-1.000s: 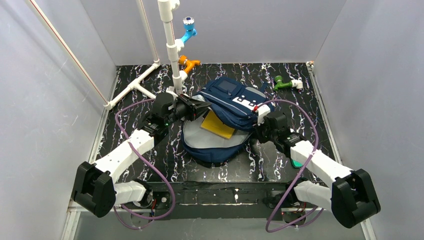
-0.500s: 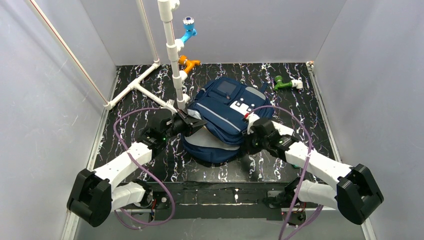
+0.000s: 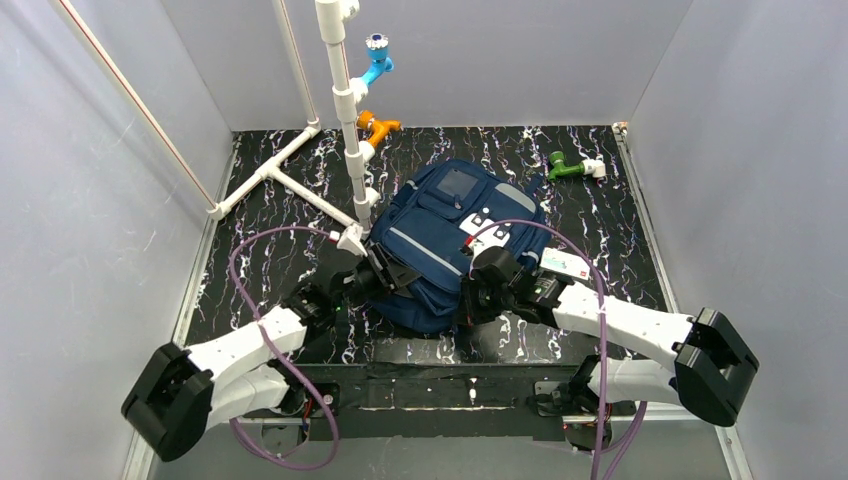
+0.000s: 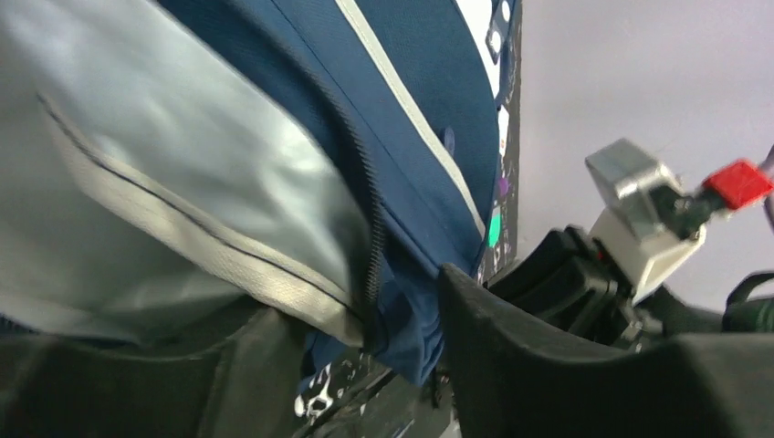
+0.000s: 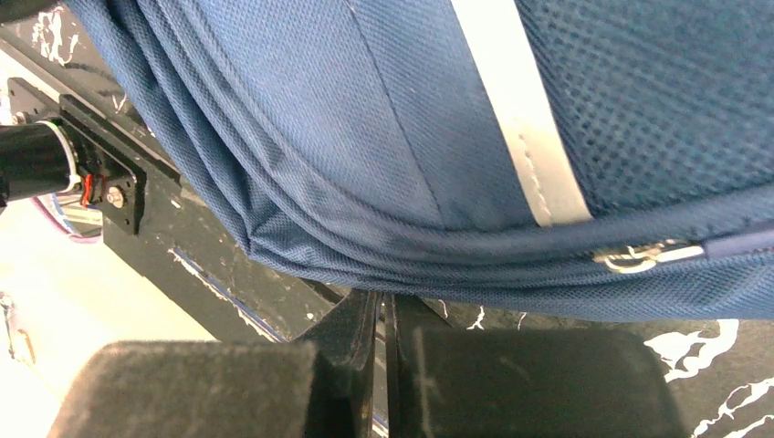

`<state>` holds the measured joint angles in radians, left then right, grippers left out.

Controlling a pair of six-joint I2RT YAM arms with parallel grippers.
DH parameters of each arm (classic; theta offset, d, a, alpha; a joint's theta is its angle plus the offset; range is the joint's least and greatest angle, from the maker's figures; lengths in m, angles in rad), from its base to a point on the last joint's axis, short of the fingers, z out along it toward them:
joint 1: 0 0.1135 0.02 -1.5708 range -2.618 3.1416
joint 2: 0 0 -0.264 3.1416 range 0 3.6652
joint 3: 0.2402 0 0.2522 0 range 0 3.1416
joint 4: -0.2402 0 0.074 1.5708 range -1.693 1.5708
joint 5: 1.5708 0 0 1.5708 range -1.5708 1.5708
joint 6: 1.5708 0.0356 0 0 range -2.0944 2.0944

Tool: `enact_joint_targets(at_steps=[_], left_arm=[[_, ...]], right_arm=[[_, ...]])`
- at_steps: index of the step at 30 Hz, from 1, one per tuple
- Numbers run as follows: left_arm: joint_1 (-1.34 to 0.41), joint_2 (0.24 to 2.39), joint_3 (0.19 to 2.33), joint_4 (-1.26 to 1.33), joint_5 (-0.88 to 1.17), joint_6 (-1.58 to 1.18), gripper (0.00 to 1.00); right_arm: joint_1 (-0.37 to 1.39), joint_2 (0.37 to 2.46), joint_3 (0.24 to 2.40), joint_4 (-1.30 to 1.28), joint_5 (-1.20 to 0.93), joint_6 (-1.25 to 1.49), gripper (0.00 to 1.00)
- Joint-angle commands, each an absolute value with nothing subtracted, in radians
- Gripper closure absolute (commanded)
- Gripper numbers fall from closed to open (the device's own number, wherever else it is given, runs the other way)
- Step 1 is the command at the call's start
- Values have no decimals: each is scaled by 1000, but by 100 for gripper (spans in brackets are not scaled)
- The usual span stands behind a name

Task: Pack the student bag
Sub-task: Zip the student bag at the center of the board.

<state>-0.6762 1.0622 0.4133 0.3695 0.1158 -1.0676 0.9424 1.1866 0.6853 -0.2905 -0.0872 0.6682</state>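
The left gripper (image 3: 388,278) sat at the near left corner of the bag (image 3: 450,230). Its fingers were parted, with the zip edge and grey lining lying loosely between them. I judged this released rather than pinching, likely because the flap already lay over the opening and needed no holding.

The bag lay flat in the middle of the table (image 3: 590,200), front pockets up and its contents hidden. Packing looked close to done, apart from the zip.

The right gripper (image 3: 470,298) was clenched, its fingers pressed together just under the bag's near right edge. Nothing showed between them, and it was probably there to steady the fabric.

Counted:
- one bag
- two grippers
- one white pipe frame (image 3: 338,95)
- three coloured fittings: blue (image 3: 377,60), orange (image 3: 378,126) and green (image 3: 567,168)
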Motion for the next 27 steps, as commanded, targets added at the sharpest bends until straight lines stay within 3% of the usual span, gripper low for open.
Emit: enact_joint_targets(at_steps=[1,2,3,9,16,19,20,24,27], left_arm=[[-691,904,429,207,141,-998,41],[-685,870,445,144,131,-980,16],[-678,844,462,74,117,-958,4],[-581,738,520,-229,14,-887,2],[-441,924,575,-230,125,-835,3],[-438,1027,588,-157,181,-815,11],[-437,1051,586,-119,205,-822,17],[-441,1130,510,129,325,-928,61],[-464,1173,440,354,357,-1024,84]], right_arm=[[965,1122,709,-208,-131,678,99],[965,1109,704,-219,-118,671,99],[965,1102,704,-241,-106,655,99],[963,1064,706,-320,-58,605,99],[963,1051,692,-338,-57,594,99],[963,1043,696,-358,-52,578,99],[963,1040,696,-366,-51,575,99],[962,1037,697,-403,-80,559,99],[963,1065,710,-444,-135,554,99]])
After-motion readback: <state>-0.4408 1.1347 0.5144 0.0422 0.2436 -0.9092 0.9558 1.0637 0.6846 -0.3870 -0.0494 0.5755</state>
